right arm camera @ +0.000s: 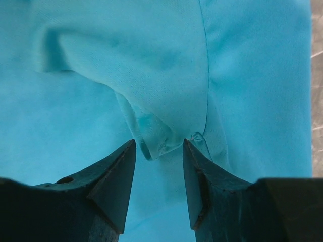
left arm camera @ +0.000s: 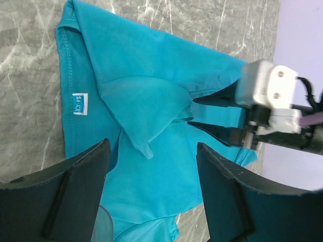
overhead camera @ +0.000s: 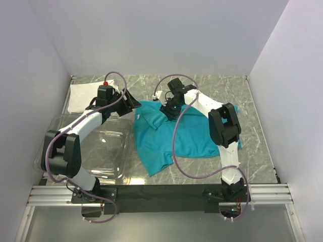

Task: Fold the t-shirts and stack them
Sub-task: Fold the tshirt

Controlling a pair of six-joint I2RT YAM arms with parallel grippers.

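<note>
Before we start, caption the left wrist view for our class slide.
Open left claw hovers over the teal shirt while the right claw closes on a raised fold.

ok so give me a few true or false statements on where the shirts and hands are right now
1. The left hand is open and holds nothing. True.
2. A raised fold of the teal t-shirt sits between the right hand's fingers. True.
3. The white t-shirt lies on the teal one. False: it lies apart, in the far left corner.
4. The teal t-shirt is inside the clear bin. False: it lies on the table beside it.
</note>
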